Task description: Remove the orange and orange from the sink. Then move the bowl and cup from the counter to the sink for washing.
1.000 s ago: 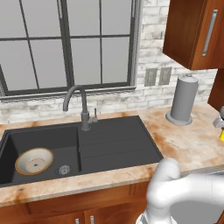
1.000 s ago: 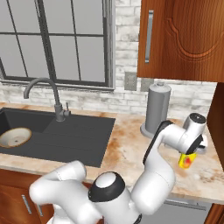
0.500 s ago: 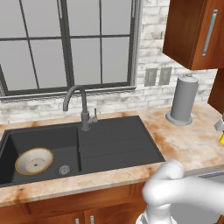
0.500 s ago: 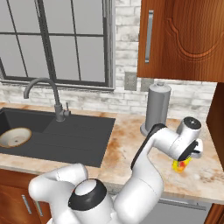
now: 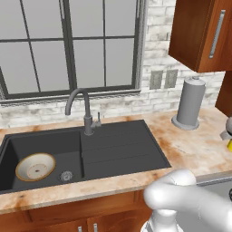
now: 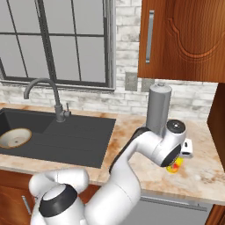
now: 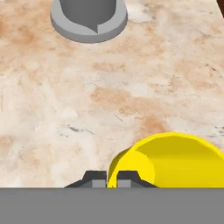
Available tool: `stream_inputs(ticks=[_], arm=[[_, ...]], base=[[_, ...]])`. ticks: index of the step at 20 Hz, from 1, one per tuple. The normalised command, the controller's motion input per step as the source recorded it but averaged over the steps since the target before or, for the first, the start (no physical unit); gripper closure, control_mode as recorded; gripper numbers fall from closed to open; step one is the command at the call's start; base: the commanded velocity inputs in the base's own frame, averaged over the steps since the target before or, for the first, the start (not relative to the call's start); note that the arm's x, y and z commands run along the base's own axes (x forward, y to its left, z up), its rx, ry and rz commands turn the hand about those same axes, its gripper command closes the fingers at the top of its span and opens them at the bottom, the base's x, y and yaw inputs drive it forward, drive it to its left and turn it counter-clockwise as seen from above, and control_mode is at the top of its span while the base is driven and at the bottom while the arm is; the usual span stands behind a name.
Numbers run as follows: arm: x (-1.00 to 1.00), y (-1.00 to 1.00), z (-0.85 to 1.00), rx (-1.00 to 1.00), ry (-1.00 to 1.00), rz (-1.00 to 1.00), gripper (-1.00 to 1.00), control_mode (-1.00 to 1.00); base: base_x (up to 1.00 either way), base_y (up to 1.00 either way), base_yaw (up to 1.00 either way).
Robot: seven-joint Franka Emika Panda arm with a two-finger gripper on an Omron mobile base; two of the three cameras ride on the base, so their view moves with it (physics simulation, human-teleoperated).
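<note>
The yellow cup (image 7: 175, 162) fills the lower right of the hand view, and my gripper (image 7: 112, 177) is shut on its rim, one dark fingertip on each side of the wall. From the right base view the cup (image 6: 176, 165) hangs just under the hand, close above the beige counter (image 6: 132, 140) right of the sink. A sliver of the cup (image 5: 229, 145) shows at the right edge of the left base view. The cream bowl (image 5: 36, 166) (image 6: 14, 137) lies in the black sink (image 5: 122, 149) (image 6: 79, 136) beside the drain. The oranges are out of view.
A grey paper towel holder (image 5: 190, 102) (image 6: 158, 107) stands at the back of the counter, just behind the hand; its base (image 7: 89, 15) is at the top of the hand view. The dark faucet (image 5: 84, 106) (image 6: 48, 94) rises behind the basin. Wood cabinets hang overhead.
The hand and the cup in it have drifted slightly left. The arm's elbow has swung, and its white body now bulks larger in the lower right of the left base view.
</note>
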Motion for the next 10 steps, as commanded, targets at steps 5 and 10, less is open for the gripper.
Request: stream_inputs(ticks=[5,10], arm=[[-0.31,0.43,0.2,-0.16,0.0,0.14,1.0,-1.0],[-0.27,0.45,0.28,-0.09,0.0,0.09,1.0,-1.0]], base=[[0.0,0.0,0.0],[0.0,0.0,0.0]])
